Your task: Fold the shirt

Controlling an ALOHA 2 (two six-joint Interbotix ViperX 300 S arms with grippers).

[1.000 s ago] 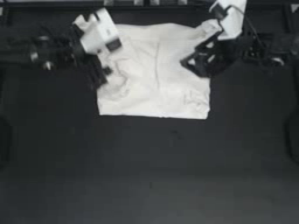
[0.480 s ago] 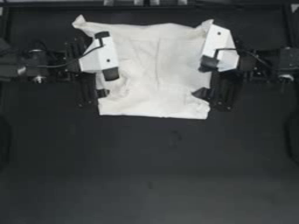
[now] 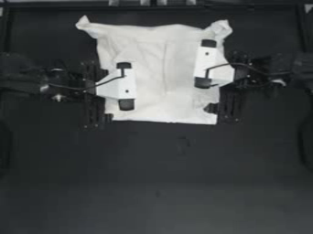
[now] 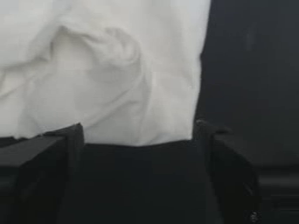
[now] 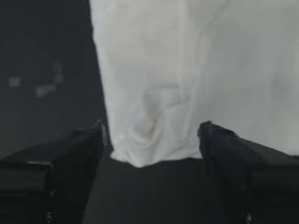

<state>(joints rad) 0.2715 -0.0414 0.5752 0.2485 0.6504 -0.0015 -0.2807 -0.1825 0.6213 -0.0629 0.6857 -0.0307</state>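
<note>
Shirt (image 3: 160,68) lies at the far middle of the table (image 3: 159,183), already reduced to a rough rectangle, with crumpled corners sticking out at far left and far right and a crease running down its middle. Your left gripper (image 3: 101,119) sits at the shirt's near-left corner and your right gripper (image 3: 221,110) at its near-right corner, both over the near hem. In the left wrist view the left gripper (image 4: 137,144) stands wide, the hem lying between the jaws and not pinched; in the right wrist view the right gripper (image 5: 153,144) is likewise wide, with the shirt's corner (image 5: 137,159) hanging free between the jaws. My reading: you are at the grasp stage of the next fold, lined up but not yet holding cloth. The next move likely calls for easing both grippers down onto the hem, closing on the two near corners together, then lifting evenly and carrying the near edge toward the far edge so the layers stay square. Uneven grip risks dragging one side. No brand, label or writing is legible anywhere.
</note>
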